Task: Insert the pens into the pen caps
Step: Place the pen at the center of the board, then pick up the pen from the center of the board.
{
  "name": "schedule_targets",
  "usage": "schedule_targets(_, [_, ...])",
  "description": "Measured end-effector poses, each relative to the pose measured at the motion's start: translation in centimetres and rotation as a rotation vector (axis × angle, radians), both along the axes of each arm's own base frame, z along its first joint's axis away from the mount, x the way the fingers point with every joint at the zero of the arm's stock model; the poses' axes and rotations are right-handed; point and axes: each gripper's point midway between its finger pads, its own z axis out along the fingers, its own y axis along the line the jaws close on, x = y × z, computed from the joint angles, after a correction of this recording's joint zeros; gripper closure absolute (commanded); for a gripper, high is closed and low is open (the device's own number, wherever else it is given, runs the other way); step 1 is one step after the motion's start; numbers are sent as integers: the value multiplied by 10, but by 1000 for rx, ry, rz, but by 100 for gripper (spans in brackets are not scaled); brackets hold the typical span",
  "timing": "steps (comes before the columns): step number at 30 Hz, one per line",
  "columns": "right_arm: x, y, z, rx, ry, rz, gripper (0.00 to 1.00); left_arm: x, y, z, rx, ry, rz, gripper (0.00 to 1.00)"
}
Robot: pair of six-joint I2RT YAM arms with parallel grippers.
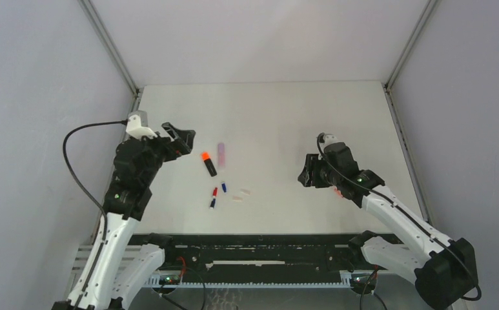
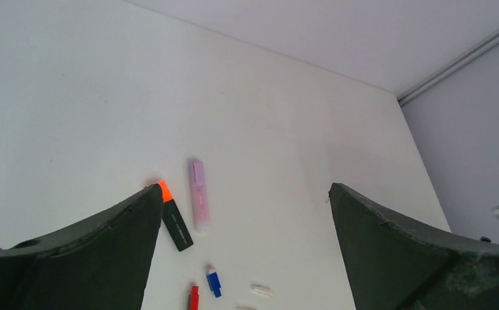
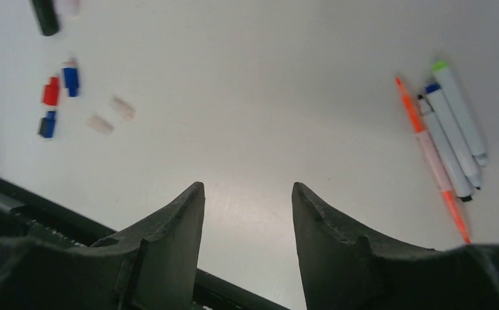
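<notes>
White worktop (image 1: 266, 110), with the overhead view as our dial.

1. Left claw (image 1: 179, 139): at 9 o'clock, its fingers spread to their widest with nothing between them.
2. Black highlighter (image 1: 209, 165): near that claw's 4 o'clock and apart from it. It lies flat with its orange end toward 11.
3. Lilac highlighter (image 1: 221, 154): just beside the black one, at its 2 o'clock, also flat.
4. Red cap (image 1: 214, 192), blue cap (image 1: 224, 187), dark blue cap (image 1: 212, 203) and pale caps (image 1: 237, 198): a loose cluster at 6 o'clock of the highlighters, touched by neither claw.
5. Right claw (image 1: 305, 175): at 3 o'clock of the cluster and well apart from it. Its fingers are partly apart and hold nothing.
6. Thin pens (image 3: 450, 139): side by side near the right arm, seen clearly only by the right wrist camera. One is orange; the others have blue, green or black tips.

Step in hand, as we judge it: between pairings, with both claws empty. We cannot tell whether the highlighters are already capped. Next, one claw needs a thin pen and the other its matching cap, gripped squarely and lined up end to end.
</notes>
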Motion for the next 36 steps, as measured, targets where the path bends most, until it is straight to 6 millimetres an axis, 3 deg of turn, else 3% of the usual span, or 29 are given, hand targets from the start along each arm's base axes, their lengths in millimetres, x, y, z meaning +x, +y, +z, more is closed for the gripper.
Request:
schedule_targets(5, [9, -23, -24, -94, 52, -83, 55, -15, 14, 20, 105, -31, 5, 0])
schedule_targets(12, [26, -69, -50, -161, 142, -258, 60, -21, 27, 4, 210, 13, 32, 0])
schedule_targets(16, [28, -87, -62, -178, 185, -325, 60, -25, 32, 6, 235, 2, 45, 0])
schedule_targets(26, [26, -108, -88, -189, 301, -392, 67, -33, 41, 13, 250, -32, 84, 0])
schedule_targets(36, [23, -108, -94, -167, 339, -392, 67, -33, 42, 11, 252, -27, 87, 0])
